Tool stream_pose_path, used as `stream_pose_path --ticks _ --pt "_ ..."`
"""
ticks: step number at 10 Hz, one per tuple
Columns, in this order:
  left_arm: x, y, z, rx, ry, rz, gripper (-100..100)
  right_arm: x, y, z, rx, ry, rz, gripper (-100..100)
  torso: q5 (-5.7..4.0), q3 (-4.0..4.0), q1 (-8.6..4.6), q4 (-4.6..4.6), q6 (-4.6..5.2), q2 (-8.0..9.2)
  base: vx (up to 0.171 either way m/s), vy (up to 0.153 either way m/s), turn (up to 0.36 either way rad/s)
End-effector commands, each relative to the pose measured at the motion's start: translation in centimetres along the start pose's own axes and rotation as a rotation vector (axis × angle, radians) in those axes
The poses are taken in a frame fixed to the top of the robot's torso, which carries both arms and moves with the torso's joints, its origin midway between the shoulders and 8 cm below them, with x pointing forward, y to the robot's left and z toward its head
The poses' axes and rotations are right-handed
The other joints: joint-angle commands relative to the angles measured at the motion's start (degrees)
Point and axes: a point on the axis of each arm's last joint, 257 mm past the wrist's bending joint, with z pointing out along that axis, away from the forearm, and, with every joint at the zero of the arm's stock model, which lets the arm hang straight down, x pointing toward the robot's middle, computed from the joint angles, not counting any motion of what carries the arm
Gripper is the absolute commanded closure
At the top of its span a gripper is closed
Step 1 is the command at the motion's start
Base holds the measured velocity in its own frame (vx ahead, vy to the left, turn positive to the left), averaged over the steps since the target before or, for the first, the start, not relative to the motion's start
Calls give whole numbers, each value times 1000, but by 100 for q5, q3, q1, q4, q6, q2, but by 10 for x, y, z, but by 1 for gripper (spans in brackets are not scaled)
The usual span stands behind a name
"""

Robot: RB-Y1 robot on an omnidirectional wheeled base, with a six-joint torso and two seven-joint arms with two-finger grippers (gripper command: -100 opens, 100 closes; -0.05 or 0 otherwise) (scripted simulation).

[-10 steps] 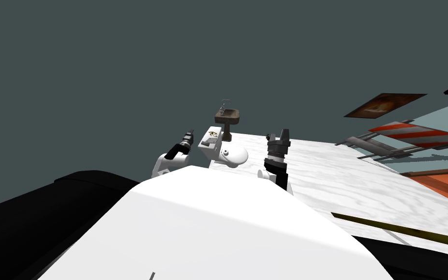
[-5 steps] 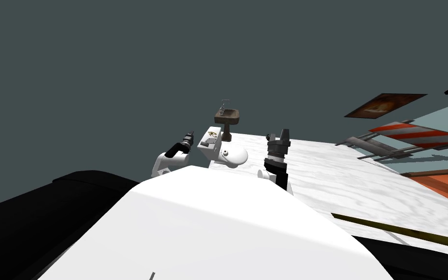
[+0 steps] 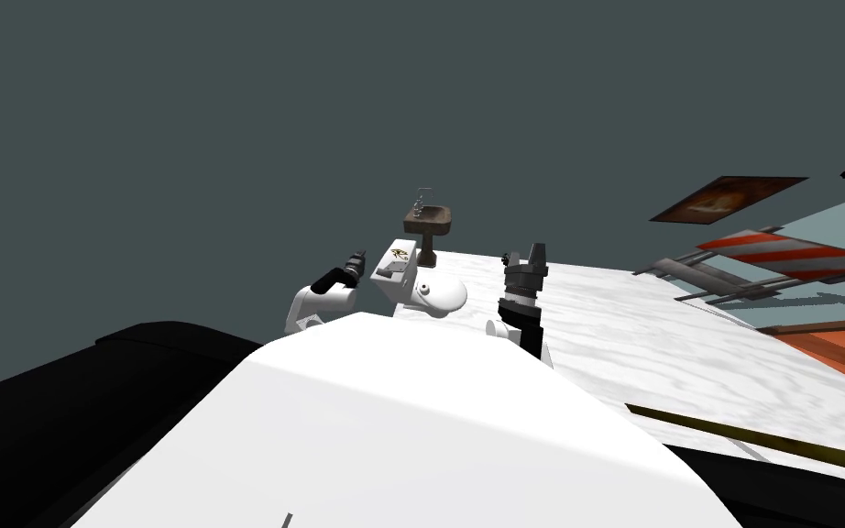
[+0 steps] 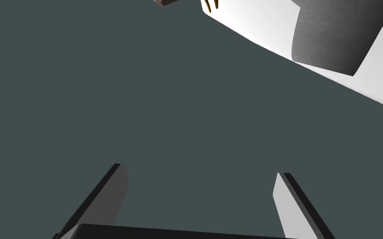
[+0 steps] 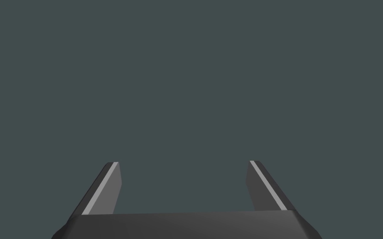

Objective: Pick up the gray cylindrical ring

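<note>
step: reach | gray ring (image 4: pixel 332 37) rests on the white toilet tank (image 4: pixel 253 29), ahead and aside of left gripper (image 4: pixel 200 170) | left jaws spread, empty, likely readied for the ring | right gripper (image 3: pixel 523 255) raised beside the tank, jaws spread, probably leaving room

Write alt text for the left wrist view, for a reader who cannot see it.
The left gripper, fingers open and empty, faces a dark grey wall. Ahead of it, a grey cylinder lies on a white toilet tank.
</note>
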Motion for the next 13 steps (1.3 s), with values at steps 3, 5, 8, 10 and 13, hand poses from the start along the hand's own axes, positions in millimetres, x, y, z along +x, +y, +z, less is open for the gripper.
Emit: stream_pose_path --ticks 3,5,8,10,13 --pt "2 11 -1 -68 8 8 -100 0 0 0 0 0 0 0 0 1 2 0 0 2 19 -11 0" --pt "3 19 -2 -99 11 8 -100 0 0 0 0 0 0 0 0 -1 0 -1 -1 -1 20 -11 1" --pt "7 26 -5 -156 24 16 -100 0 0 0 0 0 0 0 0 -1 0 -1 -1 -2 32 -16 1" --pt "8 35 -6 -190 28 16 -100 0 0 0 0 0 0 0 -1 -3 -4 -2 0 -5 22 -16 1" --pt "14 44 -11 -252 47 24 -100 0 0 0 0 0 0 0 0 -1 -1 -1 -1 -1 29 -16 2"
